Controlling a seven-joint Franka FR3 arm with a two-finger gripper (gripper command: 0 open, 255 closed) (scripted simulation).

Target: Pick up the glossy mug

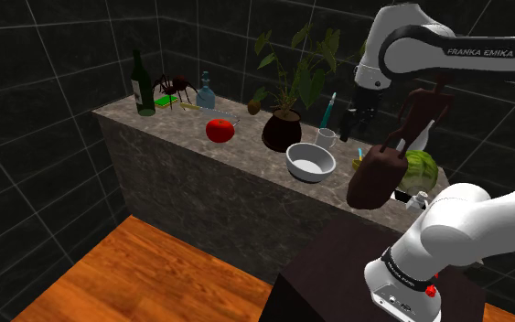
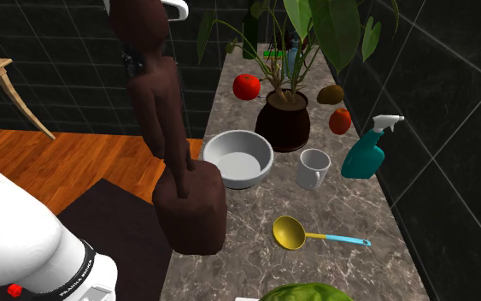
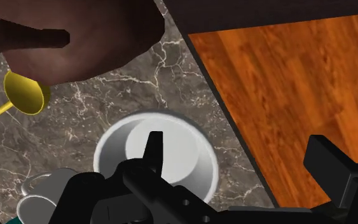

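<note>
My hand [image 3: 238,139] is open, fingers spread with nothing between them, and it hangs above the desk [image 3: 75,137], almost over the white bowl [image 3: 171,149]. The white mug [image 3: 41,194] I'm after stands upright just beside the bowl, on the bowl's side away from the desk's front edge and the wooden floor [image 3: 285,95]. It lies off to one side of the hand, past the finger that overlaps the bowl, not between the fingers. I judge I must shift sideways across the bowl toward the wall before descending. Beyond the mug from the bowl stands a teal spray bottle [image 2: 365,156]. A yellow scoop [image 3: 26,94] and a tall dark brown object [image 2: 187,205] sit near the bowl, opposite the potted plant [image 2: 283,120].
</note>
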